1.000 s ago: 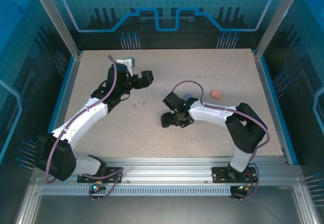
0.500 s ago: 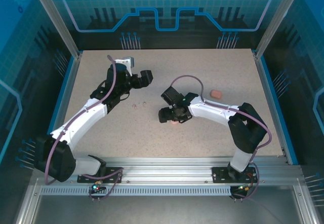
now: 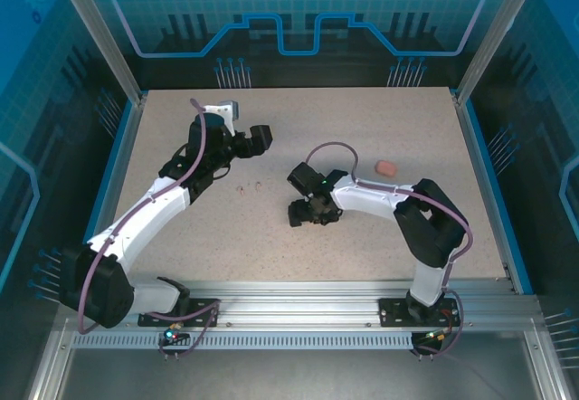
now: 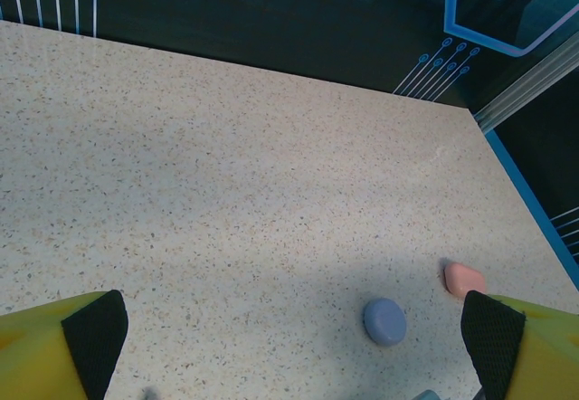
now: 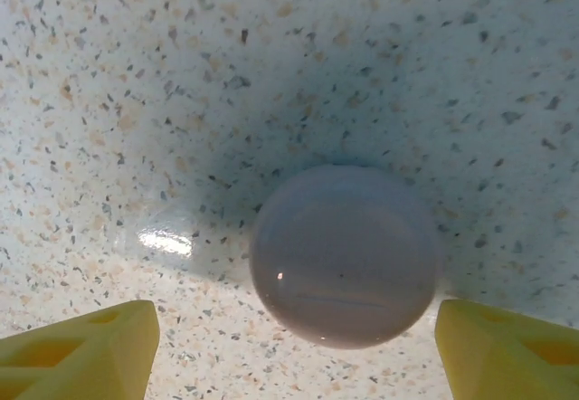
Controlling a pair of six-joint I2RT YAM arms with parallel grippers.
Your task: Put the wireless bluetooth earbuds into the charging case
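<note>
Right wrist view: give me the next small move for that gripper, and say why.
Probably lower the right gripper straight down and close it on the pale round case. The case lies on the table between the two yellow fingers, which stand apart on either side of it, so nothing is gripped yet.

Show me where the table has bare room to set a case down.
Bare: the far strip of the table behind the pink case, and the near middle between both arms. Crowded: the centre, where the right tool straddles a pale case near two tiny buds.
</note>
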